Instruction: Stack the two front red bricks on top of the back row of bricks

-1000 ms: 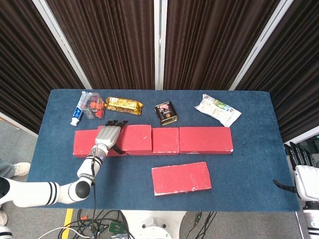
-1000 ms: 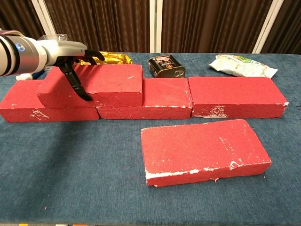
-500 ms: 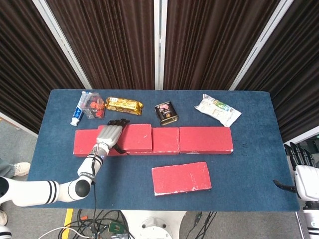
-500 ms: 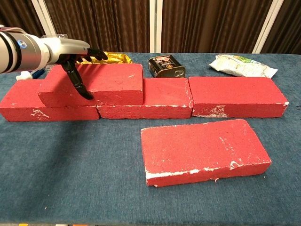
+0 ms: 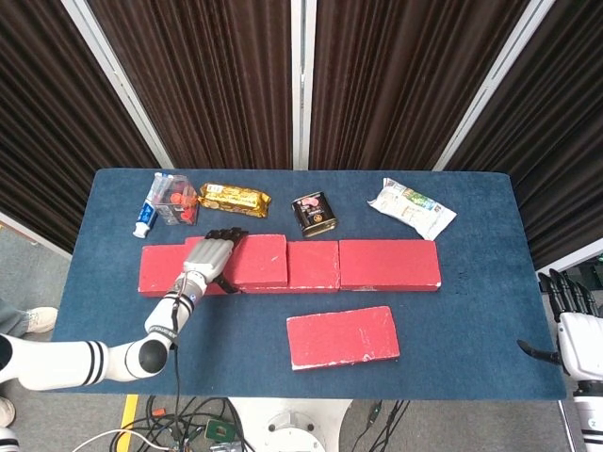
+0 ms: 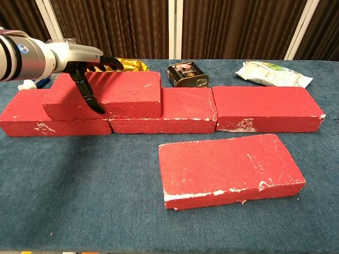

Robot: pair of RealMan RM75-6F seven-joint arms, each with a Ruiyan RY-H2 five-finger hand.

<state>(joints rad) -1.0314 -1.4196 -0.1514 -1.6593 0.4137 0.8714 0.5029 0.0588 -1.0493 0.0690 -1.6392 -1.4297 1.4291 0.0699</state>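
Dark curtains stand behind the blue worktop (image 5: 471, 311). One stacked brick (image 6: 106, 95) sits on the back row (image 6: 265, 108), left hand (image 6: 87, 69) open over it; front brick (image 6: 230, 169) remains.

Right hand (image 5: 569, 315) was cut off at head view's right edge; its fingers were apart and pointing up.

The left arm reaches in from 8 o'clock, its forearm angled toward 1 o'clock. The left hand (image 5: 209, 260) lies palm down, fingers (image 6: 106, 63) stretched flat toward 2 o'clock, thumb hooked downward. The right hand (image 5: 568, 325) hangs at 4 o'clock, fingers apart and pointing up.
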